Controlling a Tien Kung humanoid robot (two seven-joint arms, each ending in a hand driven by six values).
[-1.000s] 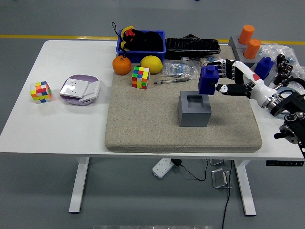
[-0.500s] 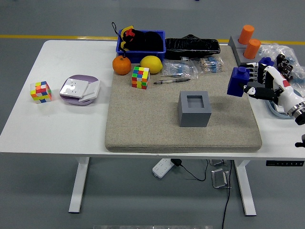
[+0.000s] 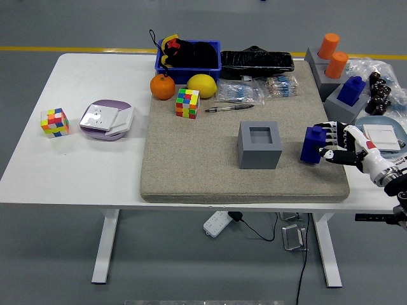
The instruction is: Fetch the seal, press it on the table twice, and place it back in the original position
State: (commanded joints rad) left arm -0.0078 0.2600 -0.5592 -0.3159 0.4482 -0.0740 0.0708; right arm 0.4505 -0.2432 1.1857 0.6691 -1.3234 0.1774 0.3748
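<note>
Our fingers (image 3: pixel 331 136) are clamped on the blue seal (image 3: pixel 313 145), thumb on its near side and the rest wrapped behind. The right hand (image 3: pixel 346 151) holds it upright, low over the mat (image 3: pixel 191 171), apparently touching it, though we cannot confirm contact. Well to the left of the fingers stands the grey holder (image 3: pixel 259 145), its square recess empty. Risks, in our judgement: a tilted press may make the seal slip in the grip; the soft mat may let it rock; a misaligned return may catch the holder's rim and push the holder aside
</note>
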